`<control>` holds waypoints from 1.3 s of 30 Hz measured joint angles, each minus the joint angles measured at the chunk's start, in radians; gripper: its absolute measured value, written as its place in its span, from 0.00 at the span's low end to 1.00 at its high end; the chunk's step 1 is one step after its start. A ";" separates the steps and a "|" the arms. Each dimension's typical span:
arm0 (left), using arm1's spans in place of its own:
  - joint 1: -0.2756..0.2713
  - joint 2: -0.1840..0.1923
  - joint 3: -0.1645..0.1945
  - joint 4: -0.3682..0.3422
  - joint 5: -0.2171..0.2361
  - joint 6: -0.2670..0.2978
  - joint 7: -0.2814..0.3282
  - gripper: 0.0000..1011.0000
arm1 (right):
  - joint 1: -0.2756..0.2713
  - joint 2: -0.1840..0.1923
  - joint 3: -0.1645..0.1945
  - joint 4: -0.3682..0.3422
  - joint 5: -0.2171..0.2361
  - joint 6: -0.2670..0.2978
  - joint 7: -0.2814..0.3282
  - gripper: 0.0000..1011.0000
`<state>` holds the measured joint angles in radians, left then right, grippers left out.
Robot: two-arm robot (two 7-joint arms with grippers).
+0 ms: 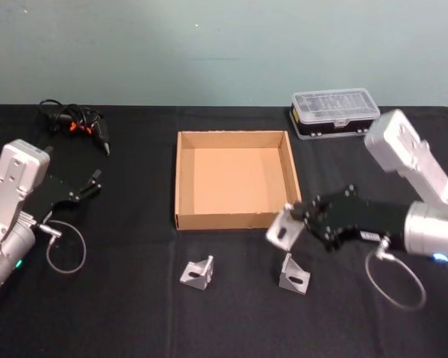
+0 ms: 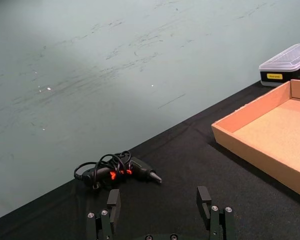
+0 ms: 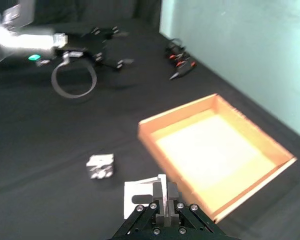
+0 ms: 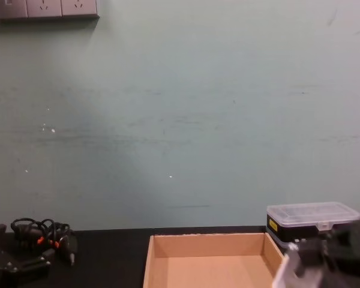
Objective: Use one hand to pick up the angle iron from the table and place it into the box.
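Note:
My right gripper (image 1: pixel 296 217) is shut on one silver angle iron (image 1: pixel 281 230) and holds it off the black table (image 1: pixel 127 317), just outside the near right corner of the tan cardboard box (image 1: pixel 231 221). In the right wrist view the fingers (image 3: pixel 165 192) pinch that angle iron's flat plate (image 3: pixel 140 194) beside the box wall (image 3: pixel 177 109). Two more angle irons lie on the table in front of the box, one on the left (image 1: pixel 198 271) and one on the right (image 1: pixel 293 274). My left gripper (image 1: pixel 89 186) rests open and idle at the far left.
A clear-lidded plastic case (image 1: pixel 334 112) stands behind the box on the right. A black corded tool (image 1: pixel 78 121) lies at the back left. A cable loop (image 1: pixel 66 252) hangs by the left arm and another (image 1: pixel 394 280) by the right.

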<state>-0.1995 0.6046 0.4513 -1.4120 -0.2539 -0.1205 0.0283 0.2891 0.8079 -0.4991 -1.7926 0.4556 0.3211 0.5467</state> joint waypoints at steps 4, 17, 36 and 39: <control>0.000 0.000 0.000 0.000 0.000 0.000 0.000 0.99 | 0.049 -0.055 -0.010 0.055 -0.026 0.000 -0.010 0.05; 0.000 0.000 0.000 0.000 0.000 0.000 0.000 0.99 | 0.186 -0.204 -0.054 0.289 -0.108 0.005 -0.015 0.05; 0.000 0.000 0.000 0.000 0.000 0.000 0.000 0.99 | 0.292 -0.331 -0.089 0.525 -0.209 -0.013 -0.002 0.05; 0.000 0.000 0.000 0.000 0.000 0.000 0.000 0.99 | 0.301 -0.344 -0.094 0.546 -0.225 -0.016 0.002 0.05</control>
<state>-0.1995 0.6047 0.4514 -1.4119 -0.2539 -0.1205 0.0283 0.5901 0.4636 -0.5929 -1.2464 0.2303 0.3048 0.5484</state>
